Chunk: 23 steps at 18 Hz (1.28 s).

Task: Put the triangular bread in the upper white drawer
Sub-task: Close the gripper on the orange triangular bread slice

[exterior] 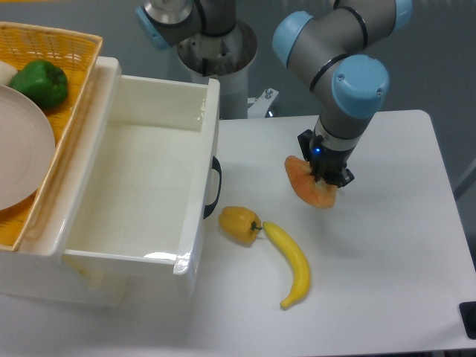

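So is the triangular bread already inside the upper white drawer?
No, the triangular bread is over the table right of the upper white drawer, at the claw.

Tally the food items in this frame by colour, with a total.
Yellow: 2, the pepper and the banana
Green: 1, the pepper in the basket
Orange-tan: 1, the bread at the claw
Total: 4
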Each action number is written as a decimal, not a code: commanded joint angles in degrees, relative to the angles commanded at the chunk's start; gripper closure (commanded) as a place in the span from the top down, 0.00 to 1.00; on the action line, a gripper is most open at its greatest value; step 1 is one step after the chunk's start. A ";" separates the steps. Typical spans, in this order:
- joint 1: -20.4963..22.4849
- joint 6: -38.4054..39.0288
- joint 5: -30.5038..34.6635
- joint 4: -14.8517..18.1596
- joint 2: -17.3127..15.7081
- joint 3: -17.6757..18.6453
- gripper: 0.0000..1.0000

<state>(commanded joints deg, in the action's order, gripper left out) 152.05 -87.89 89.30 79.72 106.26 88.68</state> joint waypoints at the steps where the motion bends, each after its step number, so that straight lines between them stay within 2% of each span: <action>1: -0.17 0.00 0.00 -0.26 0.00 0.43 0.10; 23: 0.09 2.20 -0.44 0.09 -1.23 -1.85 0.10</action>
<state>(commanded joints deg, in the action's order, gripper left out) 152.14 -85.70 88.86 79.80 105.03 86.84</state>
